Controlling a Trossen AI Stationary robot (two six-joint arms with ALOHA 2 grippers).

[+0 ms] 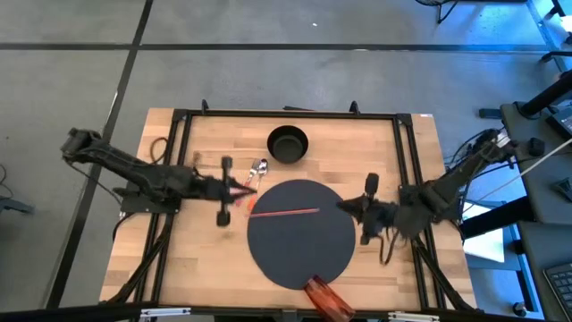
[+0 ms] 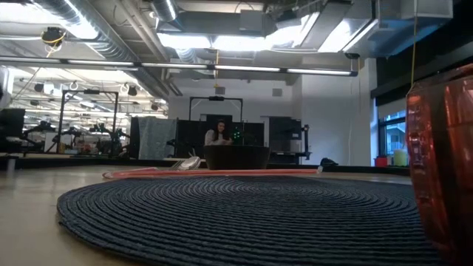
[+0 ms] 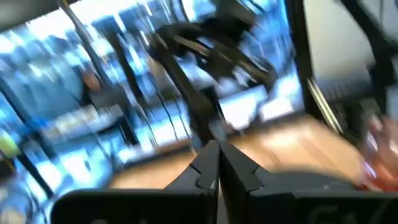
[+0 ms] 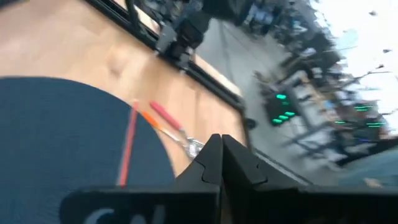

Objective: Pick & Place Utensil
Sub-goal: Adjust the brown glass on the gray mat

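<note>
A thin red stick-like utensil (image 1: pixel 286 213) lies flat on the round dark placemat (image 1: pixel 299 255); it also shows in the right wrist view (image 4: pixel 127 152). Off the mat's far-left rim, a red-handled utensil (image 4: pixel 165 115) and an orange-handled spoon (image 4: pixel 155 127) lie on the wood. My left gripper (image 1: pixel 243 188) is shut, above those utensils (image 1: pixel 246 199). My right gripper (image 1: pixel 344 207) is shut and hovers at the mat's right rim. Neither holds anything.
A black bowl (image 1: pixel 288 143) stands beyond the mat's far edge. A red translucent cup (image 1: pixel 326 300) lies at the near edge, large in the low view (image 2: pixel 443 162). A black frame (image 1: pixel 295 114) borders the table. A person (image 2: pixel 218 133) sits in the room beyond.
</note>
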